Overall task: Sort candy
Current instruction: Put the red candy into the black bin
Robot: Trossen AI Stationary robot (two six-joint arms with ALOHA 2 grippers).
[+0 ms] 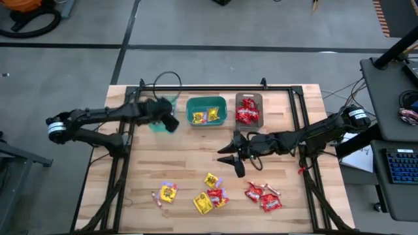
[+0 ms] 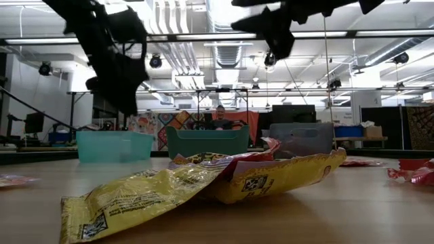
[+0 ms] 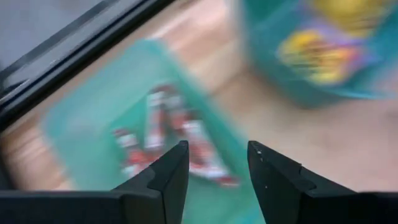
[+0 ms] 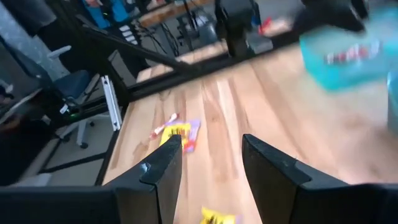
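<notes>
Wrist views show sticks [image 3: 171, 140] in light teal bin [image 3: 93, 124], both grippers' fingers apart, empty

Wooden bench [image 1: 196, 166] with dark frame rails, standing on a grey floor [image 1: 196, 23] crossed by dark lines. Beyond its far edge, an open workshop: exposed ceiling ducts [image 2: 183, 47], hanging lamps, a seated person [image 2: 220, 116] and monitors [image 2: 293, 112]. A keyboard [image 1: 400, 166] lies off the right edge.
</notes>
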